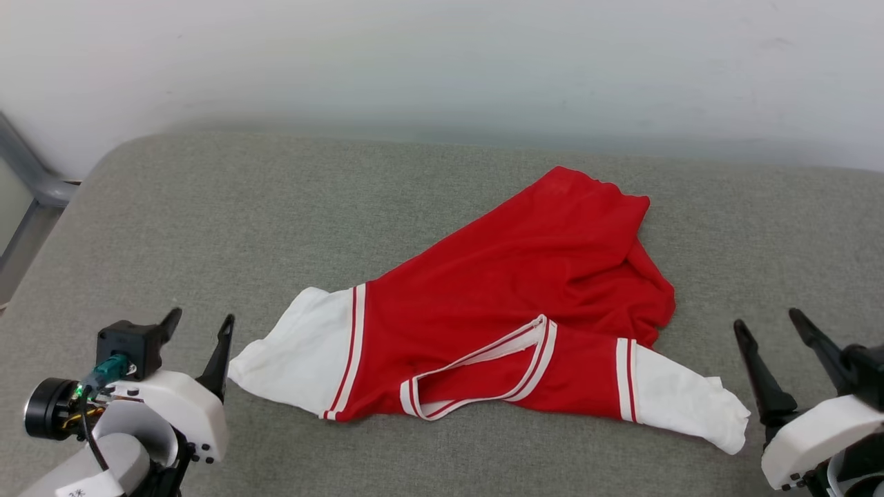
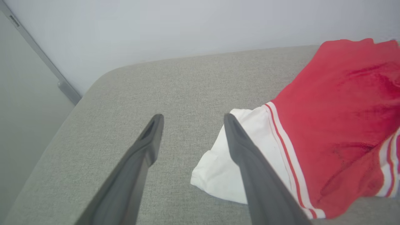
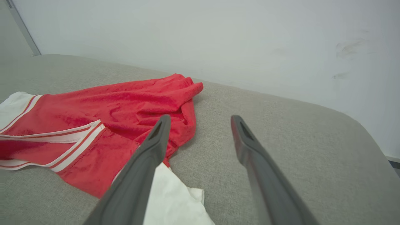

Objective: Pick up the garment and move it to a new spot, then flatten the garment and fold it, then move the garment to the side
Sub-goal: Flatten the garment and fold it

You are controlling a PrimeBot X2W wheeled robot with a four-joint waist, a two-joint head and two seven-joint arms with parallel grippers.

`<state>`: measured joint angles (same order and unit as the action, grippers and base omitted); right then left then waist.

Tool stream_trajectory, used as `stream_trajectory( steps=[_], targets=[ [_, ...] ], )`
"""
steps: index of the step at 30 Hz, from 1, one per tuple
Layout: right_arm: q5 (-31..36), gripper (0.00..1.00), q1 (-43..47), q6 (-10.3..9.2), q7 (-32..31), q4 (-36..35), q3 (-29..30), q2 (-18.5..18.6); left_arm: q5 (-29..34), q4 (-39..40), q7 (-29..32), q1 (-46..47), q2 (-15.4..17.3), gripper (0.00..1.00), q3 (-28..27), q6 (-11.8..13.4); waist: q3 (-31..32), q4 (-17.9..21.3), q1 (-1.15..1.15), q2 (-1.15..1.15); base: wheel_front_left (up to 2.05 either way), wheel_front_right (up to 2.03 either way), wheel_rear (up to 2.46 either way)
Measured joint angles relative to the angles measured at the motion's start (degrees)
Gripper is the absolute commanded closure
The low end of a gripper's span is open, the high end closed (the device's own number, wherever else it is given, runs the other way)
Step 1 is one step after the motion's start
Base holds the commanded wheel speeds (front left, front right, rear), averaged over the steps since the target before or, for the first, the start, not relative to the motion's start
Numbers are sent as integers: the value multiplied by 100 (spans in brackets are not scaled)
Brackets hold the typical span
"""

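In the head view, the garment (image 1: 511,290) lies loose and wrinkled on the grey fabric surface (image 1: 207,207), from the middle toward the right. Its body is red. The two short sleeves are white, each with a red and white stripe where it joins the body. The striped collar forms a flat loop at the near edge. The far part of the red cloth is folded over itself. The left gripper (image 1: 200,331) stands at the lower left with its fingers wide apart and nothing between them, just beside the end of one white sleeve. The right gripper (image 1: 769,324) stands at the lower right, also wide and empty, near the other sleeve but apart from it.

In the left wrist view, the left gripper (image 2: 192,120) is spread wide over the grey fabric surface (image 2: 140,81). The garment (image 2: 337,109) is at the right, and one finger crosses in front of its white sleeve; contact cannot be told.

In the right wrist view, the right gripper (image 3: 200,120) is wide and empty. The garment (image 3: 125,103) lies at the left on the grey fabric surface (image 3: 297,131), its red folds and striped collar clear.
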<state>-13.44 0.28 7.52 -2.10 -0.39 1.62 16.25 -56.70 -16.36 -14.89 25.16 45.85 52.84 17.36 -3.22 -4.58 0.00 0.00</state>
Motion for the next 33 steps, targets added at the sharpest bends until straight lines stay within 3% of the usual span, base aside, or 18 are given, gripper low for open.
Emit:
stream_trajectory(
  steps=[6,13,17,23,33],
  targets=[
    [-350,0,-336,0,-735,-282,-789,723,859,1098,-14,-798,-205,0,-1127,644,-49,-68,0,0,0,0,0],
    [-1193,0,-1127,0,-2165,-309,-2034,1794,2082,1855,-18,-1689,-956,0,-2288,909,-160,-252,0,0,0,0,0],
    [-1699,0,-1599,1,-2858,-181,-2683,2186,2602,2007,-18,-2061,-1427,0,-2762,772,-267,-389,0,0,0,0,0],
    [-2195,0,-2247,1,-3466,371,-3528,2435,3138,1981,-18,-2233,-2054,0,-3229,302,-511,-621,0,0,0,0,0],
    [-2409,0,-3075,-3,-3481,1677,-4840,2415,3815,1823,-18,-2159,-2858,0,-3894,-396,-1002,-933,0,0,0,0,0]
  ],
)
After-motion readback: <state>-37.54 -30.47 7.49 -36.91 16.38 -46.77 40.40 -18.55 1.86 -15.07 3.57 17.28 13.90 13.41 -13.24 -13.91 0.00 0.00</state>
